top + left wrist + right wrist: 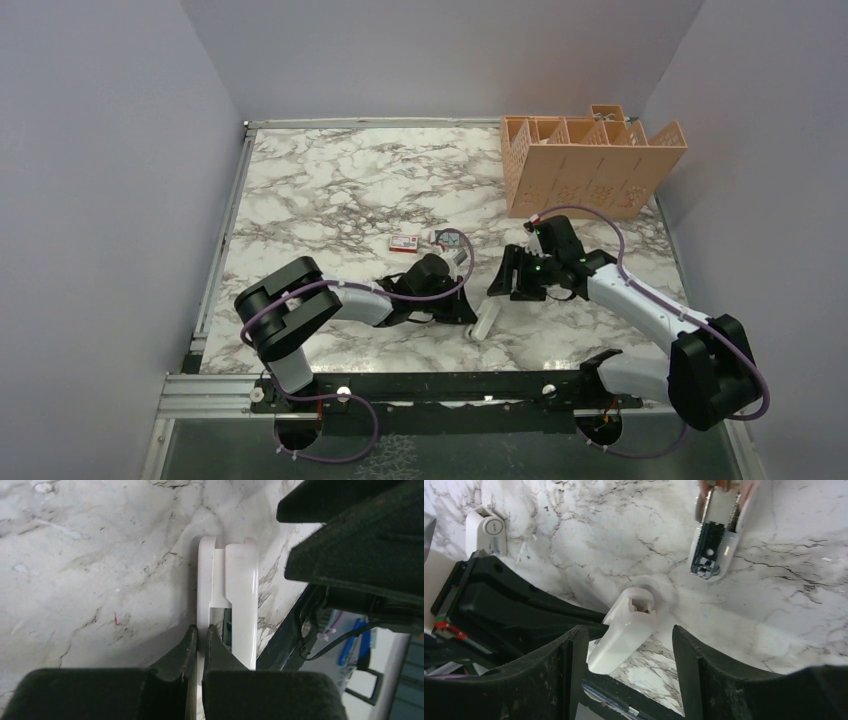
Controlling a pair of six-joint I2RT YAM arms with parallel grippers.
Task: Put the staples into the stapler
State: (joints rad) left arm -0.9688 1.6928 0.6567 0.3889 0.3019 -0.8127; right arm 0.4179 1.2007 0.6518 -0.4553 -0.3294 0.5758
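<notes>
The white plastic stapler [485,320] is lying on the marble-patterned worktop [330,190] between the two arms, its long axis running roughly near-to-far with the far end leaning slightly right. The left arm [330,300] is reaching in from the left, and the left jaws are clenching a thin side wall at one end of the stapler, so in the left wrist view the body is stretching straight away from them. The right jaws are standing released and wide, framing the stapler's free end in their own view without visibly touching it. The staples are lying the other way: the small red-and-white cardboard box [404,242] is sitting beyond the left wrist, far-left of the right jaws and well apart from them, with a small flat blue-and-white pack [447,238] near it. The silvery strips themselves are too small to pick out from above. The left arm is nearer the box but occupied, so I am judging the free right jaws to be the ones to fetch a strip. Counting: one box, one flat pack, one orange slotted plastic organiser [590,165] at the far right, and two further white pieces in the right wrist view, one showing an open metal channel [711,540], one with a round button [485,530]. Whether these belong to the stapler I cannot tell.
</notes>
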